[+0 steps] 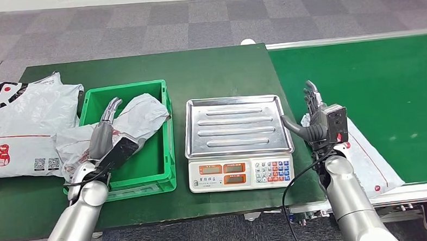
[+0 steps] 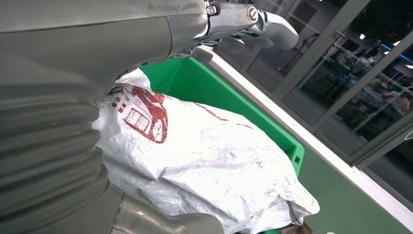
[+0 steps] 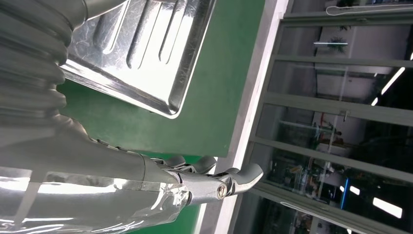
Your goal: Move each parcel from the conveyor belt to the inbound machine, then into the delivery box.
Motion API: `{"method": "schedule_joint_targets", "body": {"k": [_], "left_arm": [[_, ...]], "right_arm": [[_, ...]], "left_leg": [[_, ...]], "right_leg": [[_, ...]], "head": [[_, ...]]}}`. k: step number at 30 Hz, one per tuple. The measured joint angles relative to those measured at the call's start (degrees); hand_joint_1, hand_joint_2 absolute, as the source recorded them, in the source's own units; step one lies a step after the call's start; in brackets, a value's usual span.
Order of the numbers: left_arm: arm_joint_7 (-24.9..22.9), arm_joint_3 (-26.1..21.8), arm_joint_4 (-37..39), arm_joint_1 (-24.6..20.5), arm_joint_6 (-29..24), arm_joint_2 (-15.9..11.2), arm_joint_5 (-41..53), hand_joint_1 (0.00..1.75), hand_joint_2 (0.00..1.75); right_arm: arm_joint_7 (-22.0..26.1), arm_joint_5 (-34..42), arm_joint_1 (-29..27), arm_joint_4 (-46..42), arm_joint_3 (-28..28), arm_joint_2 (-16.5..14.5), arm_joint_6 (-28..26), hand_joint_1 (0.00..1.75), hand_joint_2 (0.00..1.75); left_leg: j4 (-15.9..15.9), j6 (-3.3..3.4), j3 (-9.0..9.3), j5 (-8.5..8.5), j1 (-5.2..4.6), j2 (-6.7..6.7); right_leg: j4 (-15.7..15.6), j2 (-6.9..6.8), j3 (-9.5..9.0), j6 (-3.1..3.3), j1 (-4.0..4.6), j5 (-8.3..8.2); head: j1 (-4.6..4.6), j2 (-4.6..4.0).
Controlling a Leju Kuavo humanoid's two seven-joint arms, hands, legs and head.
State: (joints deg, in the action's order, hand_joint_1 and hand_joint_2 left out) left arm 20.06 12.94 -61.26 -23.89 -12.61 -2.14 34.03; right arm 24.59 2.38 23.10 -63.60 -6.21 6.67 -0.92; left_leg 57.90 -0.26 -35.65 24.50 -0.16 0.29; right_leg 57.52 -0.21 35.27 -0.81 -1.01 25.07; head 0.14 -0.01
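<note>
While my left hand [image 1: 107,137] hovers fingers-apart over the green delivery box [image 1: 165,177], lower left of frame, I log:
1. Grey parcel [image 1: 140,115], crumpled in box w/ 1 end draped over its left wall; looks dropped, not gripped.
2. Scale tray [image 1: 236,125], centre, bare; prob. ready for next item.
3. Right hand [image 1: 315,119], fingers spread, holding nothing, betw. tray edge & belt [image 1: 373,81].
4. White-bagged parcel [image 1: 372,165], lower right on belt edge, just beside my right wrist; open belt beyond.
</note>
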Motion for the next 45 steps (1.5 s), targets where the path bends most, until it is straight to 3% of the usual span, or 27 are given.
{"method": "schedule_joint_targets", "body": {"k": [38, 40, 41, 43, 45], "left_arm": [[-0.06, 0.02, 0.99, -0.22, 0.17, 0.17, -0.23, 0.0, 1.75], [-1.9, -0.43, 2.39, -1.43, 3.62, 1.57, -3.95, 0.0, 1.75], [-3.14, -1.06, 4.52, -3.17, 7.94, 3.4, -8.79, 0.0, 1.75], [-4.13, -2.27, 10.78, -8.28, 21.53, 8.65, -24.8, 0.0, 1.75], [-2.58, -2.52, 16.18, -12.52, 33.53, 12.92, -41.04, 0.0, 1.75]], "right_arm": [[-0.13, -0.15, 0.11, 0.66, 0.0, -0.04, -0.13, 0.0, 1.75], [-3.57, -4.0, 1.23, 2.7, -0.87, 0.66, -3.57, 0.0, 1.75], [-8.07, -8.92, 2.86, 5.97, -1.98, 1.59, -7.31, 0.0, 1.75], [-23.16, -25.75, 7.25, 15.87, -4.33, 4.34, -16.2, 0.0, 1.75], [-37.23, -44.11, 10.47, 24.1, -5.07, 6.45, -21.06, 0.0, 1.75]], "left_leg": [[0.0, 0.0, 0.0, 0.0, 0.0, 0.0], [0.03, 0.03, 0.0, -0.02, -0.02, -0.04], [0.09, 0.13, -0.06, -0.08, -0.03, -0.18], [0.24, 0.41, -0.41, -0.3, -0.04, -0.92], [0.32, 0.56, -0.75, -0.5, -0.05, -1.57]], "right_leg": [[0.0, 0.0, 0.01, 0.0, 0.0, 0.0], [-0.04, -0.07, 0.06, -0.02, -0.02, -0.01], [-0.07, -0.23, 0.08, -0.08, -0.02, -0.02], [-0.08, -1.05, 0.02, -0.28, -0.02, -0.03], [-0.05, -1.71, -0.03, -0.42, -0.04, -0.13]], "head": [[-0.01, 0.0], [-0.04, -0.01], [-0.07, -0.01], [-0.04, -0.01], [0.09, -0.01]]}}
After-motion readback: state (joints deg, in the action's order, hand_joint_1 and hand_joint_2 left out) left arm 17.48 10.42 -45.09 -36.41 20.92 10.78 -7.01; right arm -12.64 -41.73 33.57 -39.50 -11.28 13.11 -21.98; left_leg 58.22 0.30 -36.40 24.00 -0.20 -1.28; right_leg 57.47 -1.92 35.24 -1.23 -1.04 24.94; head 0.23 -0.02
